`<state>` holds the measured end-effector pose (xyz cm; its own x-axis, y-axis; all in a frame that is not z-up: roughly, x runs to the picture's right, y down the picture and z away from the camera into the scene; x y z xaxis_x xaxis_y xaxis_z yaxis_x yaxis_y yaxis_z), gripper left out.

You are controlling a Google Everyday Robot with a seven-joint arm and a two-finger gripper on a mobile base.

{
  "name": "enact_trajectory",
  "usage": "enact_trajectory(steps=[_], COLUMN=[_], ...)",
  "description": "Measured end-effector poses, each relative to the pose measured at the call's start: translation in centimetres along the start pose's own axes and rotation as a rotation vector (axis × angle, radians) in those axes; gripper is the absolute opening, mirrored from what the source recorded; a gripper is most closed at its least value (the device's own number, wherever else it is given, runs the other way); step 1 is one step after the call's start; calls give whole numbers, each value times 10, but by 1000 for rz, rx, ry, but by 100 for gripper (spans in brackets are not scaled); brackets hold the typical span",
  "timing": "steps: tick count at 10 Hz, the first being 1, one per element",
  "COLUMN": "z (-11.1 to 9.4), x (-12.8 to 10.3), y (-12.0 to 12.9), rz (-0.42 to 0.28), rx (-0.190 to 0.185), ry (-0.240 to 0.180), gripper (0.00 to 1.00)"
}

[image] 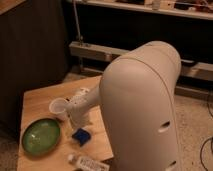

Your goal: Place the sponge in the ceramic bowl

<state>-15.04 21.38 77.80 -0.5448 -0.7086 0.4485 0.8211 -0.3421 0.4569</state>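
The dark blue sponge [81,135] lies on the wooden table [40,100], right of the ceramic bowl [41,136]. The bowl is green, glossy and holds nothing. My gripper [75,120] hangs at the end of the white arm, just above and slightly left of the sponge, between it and a white cup. The arm's wrist hides much of the gripper, and the bulky white arm body covers the right side of the table.
A small white cup [59,107] stands behind the bowl, close to the gripper's left side. A clear plastic bottle [89,163] lies near the table's front edge. Dark shelving and a metal rail [95,50] stand behind the table.
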Motion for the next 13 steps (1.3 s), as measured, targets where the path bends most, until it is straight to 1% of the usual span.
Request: enact_trajectory(steps=[3,5,9,13], z=[0,2,14,25], x=[1,0,-3,-5], y=[-5,-7,-13,-16], rz=[-4,-12,-32,-38], rx=[11,13,-2,-7], ry=[7,3,-14,-32], gripper=[80,80,80,80])
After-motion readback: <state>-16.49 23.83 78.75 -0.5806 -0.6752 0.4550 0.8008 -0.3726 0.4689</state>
